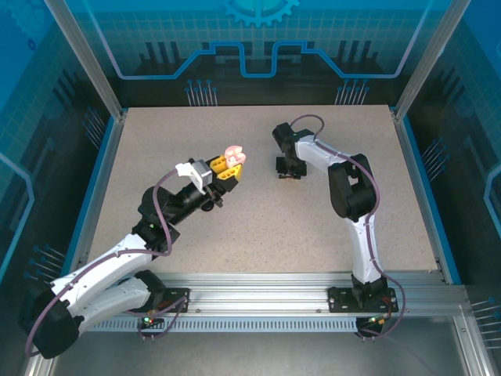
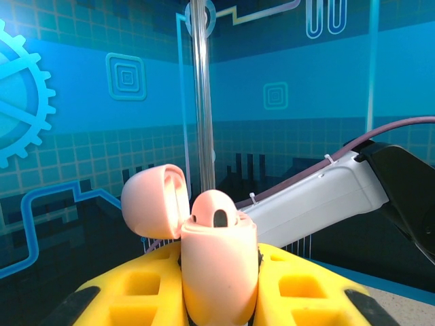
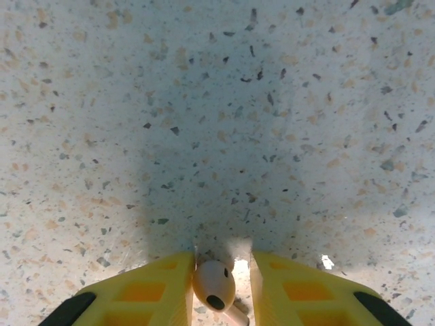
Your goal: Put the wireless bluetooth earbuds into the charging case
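Note:
My left gripper (image 1: 226,168) is raised above the table and shut on a pale pink charging case (image 2: 219,265). The case's lid (image 2: 155,201) is flipped open to the left, and one pink earbud (image 2: 214,210) sits in it. From above, the case (image 1: 233,155) shows at the yellow fingertips. My right gripper (image 1: 290,175) points straight down at the tabletop. A second pink earbud (image 3: 214,284) lies on the table between its yellow fingers (image 3: 146,292). It touches the left finger, and a gap separates it from the right one. The jaws stand narrowly open.
The speckled tabletop (image 1: 156,157) is bordered by a blue rim and aluminium posts (image 1: 86,63) at its back corners. The right arm's white forearm (image 2: 319,197) crosses behind the case in the left wrist view. A metal rail (image 1: 258,294) runs along the near edge.

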Available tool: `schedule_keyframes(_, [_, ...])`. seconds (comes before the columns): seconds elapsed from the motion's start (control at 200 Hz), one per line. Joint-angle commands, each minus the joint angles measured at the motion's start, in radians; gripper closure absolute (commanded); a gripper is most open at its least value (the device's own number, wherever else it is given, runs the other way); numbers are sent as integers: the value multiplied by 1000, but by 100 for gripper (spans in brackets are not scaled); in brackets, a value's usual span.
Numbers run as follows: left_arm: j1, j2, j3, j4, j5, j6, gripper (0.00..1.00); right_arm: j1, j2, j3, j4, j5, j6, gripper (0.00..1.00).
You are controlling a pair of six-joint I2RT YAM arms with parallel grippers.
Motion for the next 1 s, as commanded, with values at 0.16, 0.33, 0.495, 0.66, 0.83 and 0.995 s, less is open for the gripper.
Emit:
schedule_keyframes(0.16, [-6, -3, 16, 17, -9, 20, 100, -8, 33, 17, 1, -18, 2, 76])
schedule_keyframes(0.33, [-7, -1, 16, 17, -5, 20, 100, -9, 34, 17, 4, -27, 0, 83])
schedule_keyframes(0.495, [-6, -3, 18, 15, 0, 20, 100, -9, -15, -9, 31, -48, 5, 89])
schedule_keyframes(0.66, [-6, -1, 22, 16, 3, 15, 100, -10, -116, -59, 74, -85, 23, 90])
schedule_keyframes(0.83, [-7, 0, 22, 18, 3, 12, 100, -10, -267, -123, 119, -130, 46, 90])
schedule_keyframes(0.995, [-7, 3, 25, 25, 12, 5, 100, -10, -458, -191, 182, -201, 79, 90])
